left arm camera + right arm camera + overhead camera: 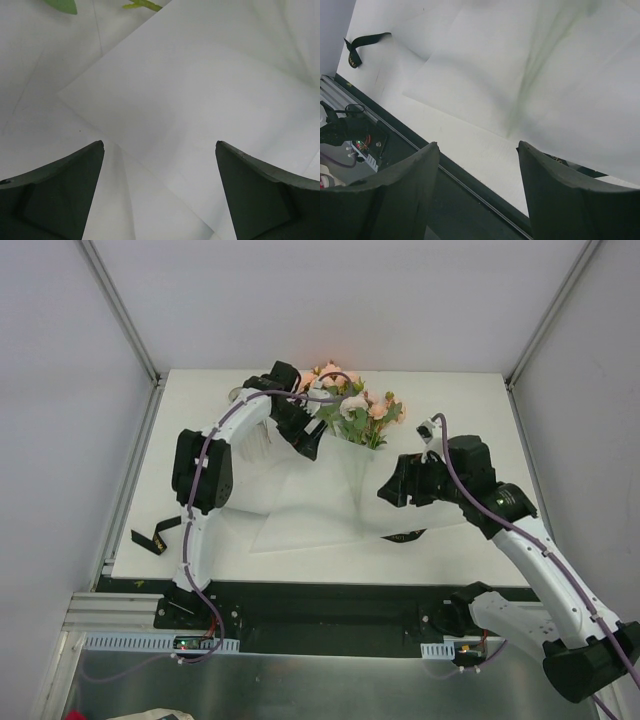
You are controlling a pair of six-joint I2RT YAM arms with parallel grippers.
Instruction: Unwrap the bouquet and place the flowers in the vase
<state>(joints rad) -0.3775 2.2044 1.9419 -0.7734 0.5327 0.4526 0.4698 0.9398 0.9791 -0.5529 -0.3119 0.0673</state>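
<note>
Top external view: we find the flowers (355,405) upper centre sticking out from under the white paper (320,505), the left gripper (308,443) just beside them and the right gripper (385,490) lower right.

Left wrist view: jaws spread over bare paper.

Right wrist view: jaws spread above the paper; green stems (535,75) show faintly through it, upper right.

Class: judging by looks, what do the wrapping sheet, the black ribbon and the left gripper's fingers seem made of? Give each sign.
Sheet: probably thin matte white paper; it lies in flat creased folds, green showing faintly through. Ribbon: seemingly soft fabric; it curls limply. Fingers: dark matte plastic or rubber; cannot tell which.
</note>
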